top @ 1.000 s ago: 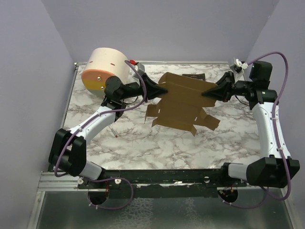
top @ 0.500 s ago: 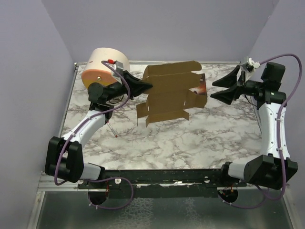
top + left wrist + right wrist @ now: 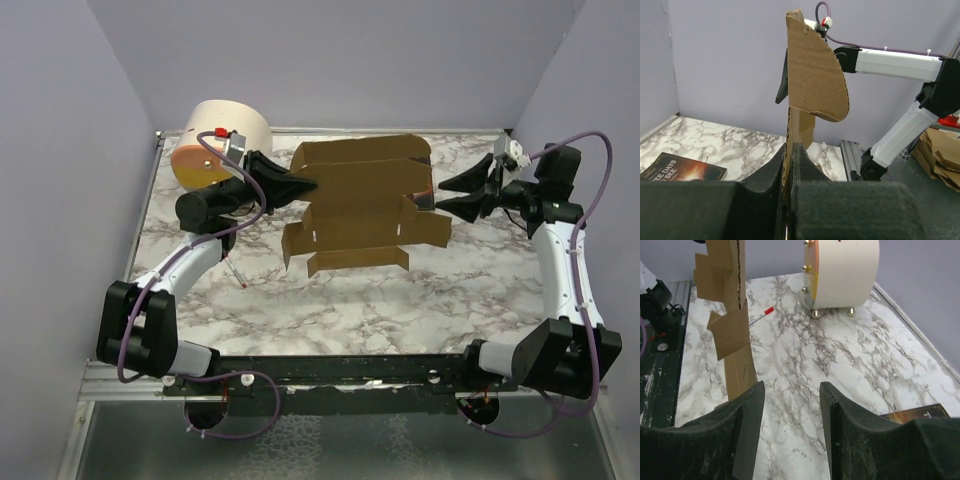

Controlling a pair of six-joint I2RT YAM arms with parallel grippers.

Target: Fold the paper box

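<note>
The paper box (image 3: 360, 205) is a flat brown die-cut cardboard sheet held upright above the marble table, with tabs hanging from its lower edge. My left gripper (image 3: 303, 186) is shut on its left edge; in the left wrist view the sheet (image 3: 815, 75) rises edge-on out of the closed gripper (image 3: 788, 152). My right gripper (image 3: 436, 194) stands open just off the sheet's right edge. In the right wrist view nothing lies between the fingers of this gripper (image 3: 790, 395), and the cardboard (image 3: 735, 335) stands just left of the left finger (image 3: 747, 430).
A big cream cylinder (image 3: 222, 142) with an orange-yellow face stands at the back left, behind the left arm. A dark paperback book (image 3: 920, 415) lies at the back, mostly hidden behind the sheet in the top view. A thin red-tipped pen (image 3: 236, 271) lies at front left.
The right gripper let go of the sheet, opened and pulled back, then returned to its right edge. The left gripper lifted the sheet a little and turned it slightly.
</note>
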